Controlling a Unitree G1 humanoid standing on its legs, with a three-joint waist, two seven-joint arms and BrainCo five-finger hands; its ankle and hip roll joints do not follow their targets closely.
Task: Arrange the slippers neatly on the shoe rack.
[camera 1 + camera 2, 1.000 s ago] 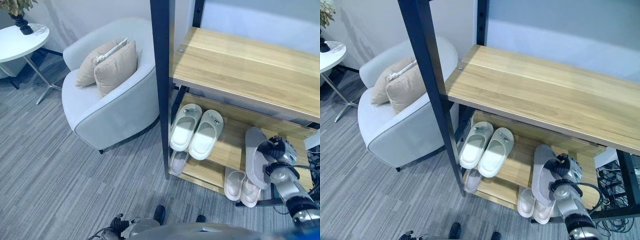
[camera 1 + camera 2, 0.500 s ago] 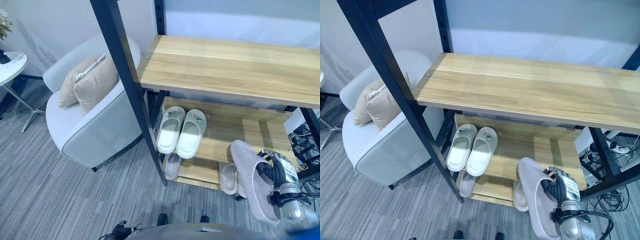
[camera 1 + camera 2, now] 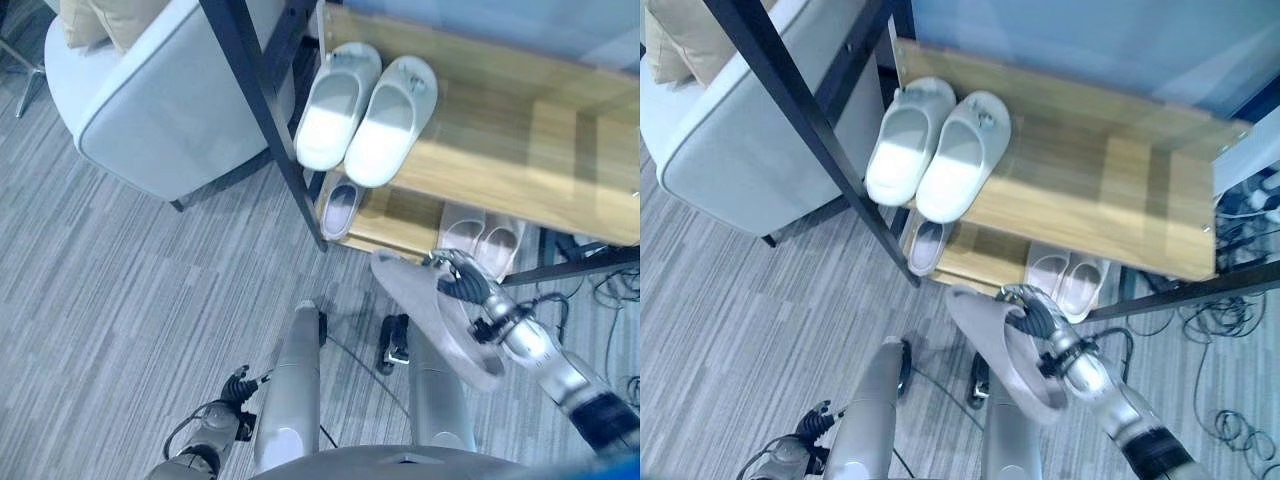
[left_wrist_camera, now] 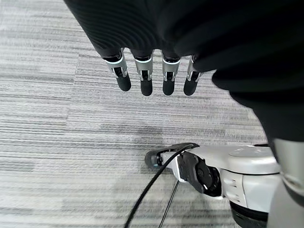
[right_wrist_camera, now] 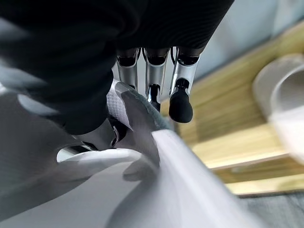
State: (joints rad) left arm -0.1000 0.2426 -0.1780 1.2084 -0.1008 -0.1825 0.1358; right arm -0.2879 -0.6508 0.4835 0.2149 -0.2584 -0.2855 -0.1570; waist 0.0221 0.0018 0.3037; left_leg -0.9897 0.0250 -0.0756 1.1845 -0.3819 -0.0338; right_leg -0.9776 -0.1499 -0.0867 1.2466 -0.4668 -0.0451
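A grey slipper (image 3: pixel 440 315), soft and matte with a rounded toe and a thick flat sole, is held in the air in front of the shoe rack (image 3: pixel 520 150), above the carpet and clear of every shelf. The right hand (image 3: pixel 465 287) grips it, with the fingers (image 5: pixel 180 102) curled over the strap edge and the thumb tucked under it, as the right wrist view shows. The slipper tilts, toe toward the rack's lower corner.

The rack has black metal posts and pale wood-grain boards. On its middle shelf sit 2 cream slippers (image 3: pixel 365 105) side by side, touching, smooth and rounded, toes toward the wall. On the lowest board lie 1 small grey slipper (image 3: pixel 343 205) at the left end and 2 pale pink slippers (image 3: pixel 480 240) near the right post, just behind the held one.

The left hand (image 4: pixel 149 71) hangs low beside the robot over grey striped carpet (image 3: pixel 130 290), fingers straight and relaxed, holding nothing. A light grey upholstered armchair (image 3: pixel 150 95) stands left of the rack.
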